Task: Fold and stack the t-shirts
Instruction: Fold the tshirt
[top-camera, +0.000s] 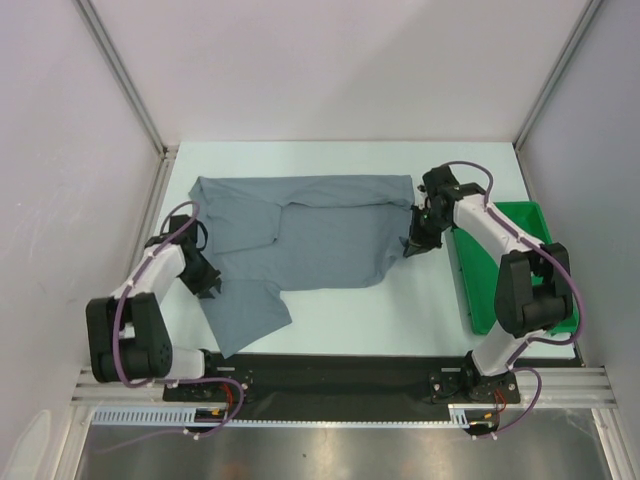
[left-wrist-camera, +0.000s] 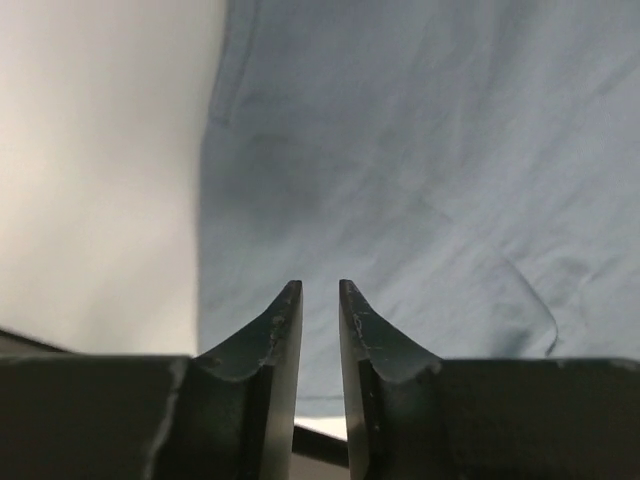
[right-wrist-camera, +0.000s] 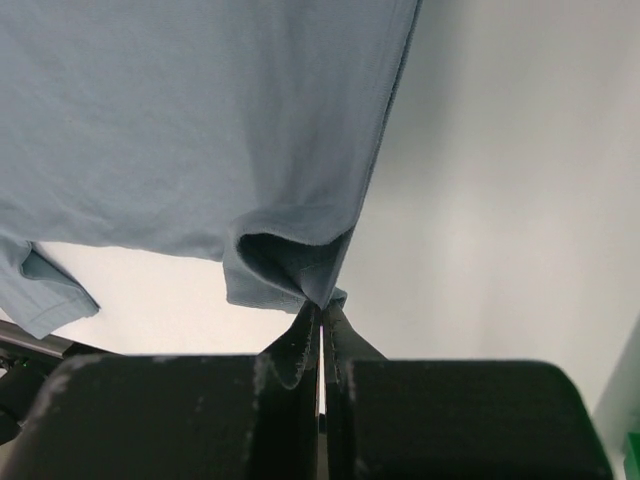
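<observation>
T-shirt (top-camera: 320, 235) is lying rumpled across the middle of the white table (top-camera: 400, 310). It's soft slate-blue cloth, partly doubled over itself, with one flap trailing toward the near left. Right gripper (right-wrist-camera: 322, 310) is clamped on its right edge, pinching a small curled fold of hem. Left gripper (left-wrist-camera: 320, 292) sits at the left edge, its dark tapered fingers a narrow slit apart with nothing between them. Bare tabletop shows behind and in front, and a green plastic tray (top-camera: 478, 300) hugs the right side.
</observation>
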